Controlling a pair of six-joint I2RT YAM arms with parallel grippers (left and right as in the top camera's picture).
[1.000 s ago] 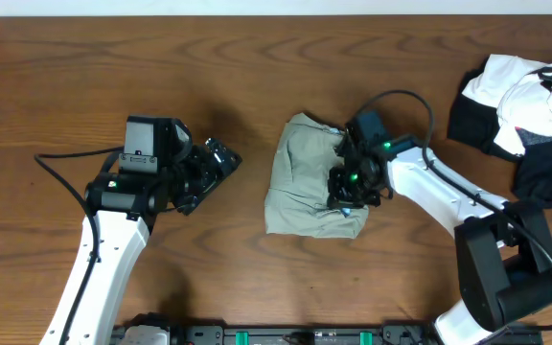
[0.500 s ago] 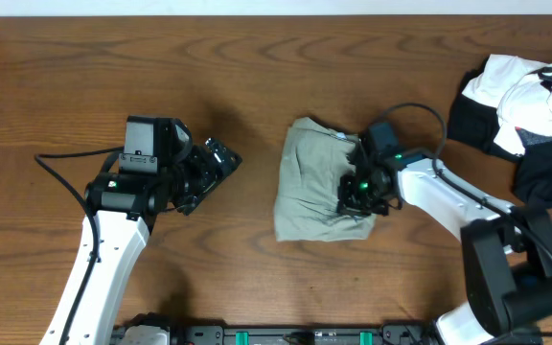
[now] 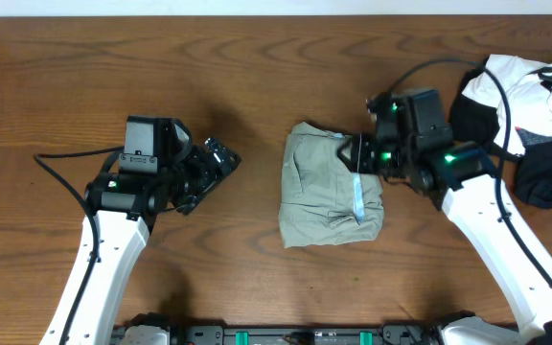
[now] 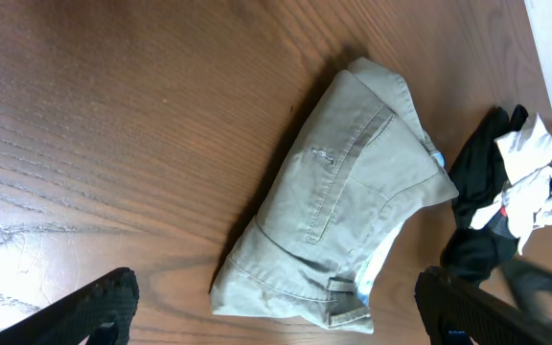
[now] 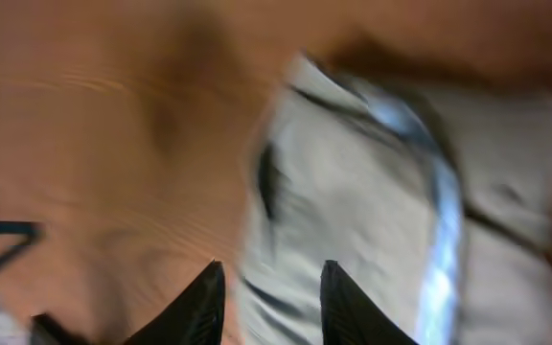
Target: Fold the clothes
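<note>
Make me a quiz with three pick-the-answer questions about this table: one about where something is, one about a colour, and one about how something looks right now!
1. Where on the table is the black and white heap?
A. in the middle
B. at the far right edge
C. at the near left edge

2. What colour is the middle garment?
A. red
B. khaki
C. blue

3. How is the middle garment lying?
A. folded into a small bundle
B. spread out flat
C. hanging off the table

Answers:
1 B, the heap sits in the top right corner of the overhead view.
2 B, its cloth is grey-beige.
3 A, its layers are stacked in one compact block.
</note>
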